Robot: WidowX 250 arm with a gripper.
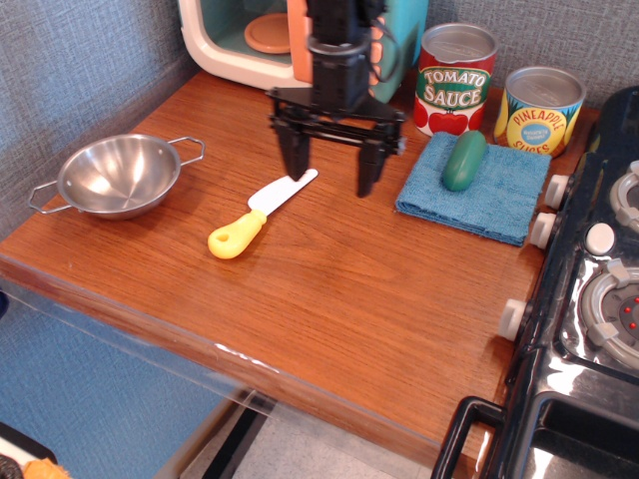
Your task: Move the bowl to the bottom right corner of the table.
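Note:
The shiny steel bowl (119, 176) with two wire loop handles sits upright and empty near the left edge of the reddish-brown wood table (339, 279). My black gripper (330, 185) hangs open and empty over the middle back of the table, well to the right of the bowl. Its left finger stands just above the blade tip of a toy knife (258, 216) with a yellow handle and white blade.
A toy microwave (270, 40) stands at the back. A tomato sauce can (455, 80) and a pineapple can (539, 110) stand at the back right. A green vegetable (463, 161) lies on a blue cloth (477, 190). A black toy stove (589, 299) fills the right side.

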